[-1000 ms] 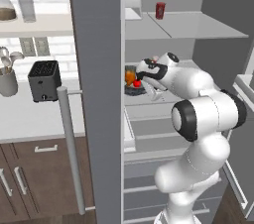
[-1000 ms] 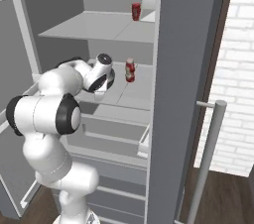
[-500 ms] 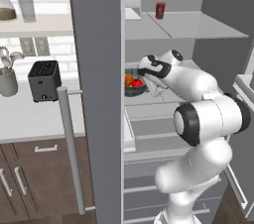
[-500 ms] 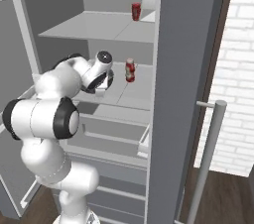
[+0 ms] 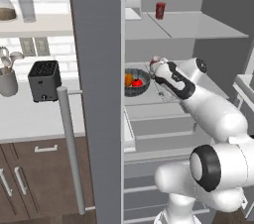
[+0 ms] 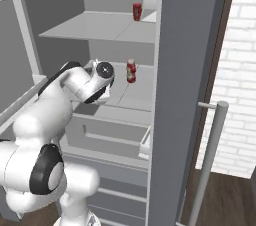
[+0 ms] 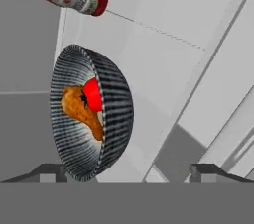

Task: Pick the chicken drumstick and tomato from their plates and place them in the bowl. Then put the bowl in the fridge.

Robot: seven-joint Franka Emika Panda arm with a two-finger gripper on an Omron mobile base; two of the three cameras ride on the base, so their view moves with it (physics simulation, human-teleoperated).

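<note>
Grey and ribbed on its outside, the bowl (image 5: 136, 82) is seen resting on a pale middle shelf (image 5: 163, 96) of the fridge (image 5: 96, 94), just inside the open door edge. Inside the bowl, the chicken drumstick (image 7: 82, 110) and the tomato (image 7: 93, 94) are lying against each other, so the loading part of the task is judged complete and the bowl is judged to be set where the task wants it. Further right along the same shelf, a red sauce bottle (image 6: 131, 70) is standing apart from the bowl, and a red can (image 5: 160, 10) is sitting on the shelf above; neither is touched. Right of the bowl, the white arm is reaching in over the shelf. The pincer (image 7: 129, 172) is spread wide, its two dark tips well apart with nothing between them, and the bowl is seen lying beyond the tips rather than between them. That open, empty stance is read as a release, the bowl being left to stand on its own. A clean withdrawal past the bottle and the drawer front (image 5: 163, 136) below is what seems to be called for next.
</note>
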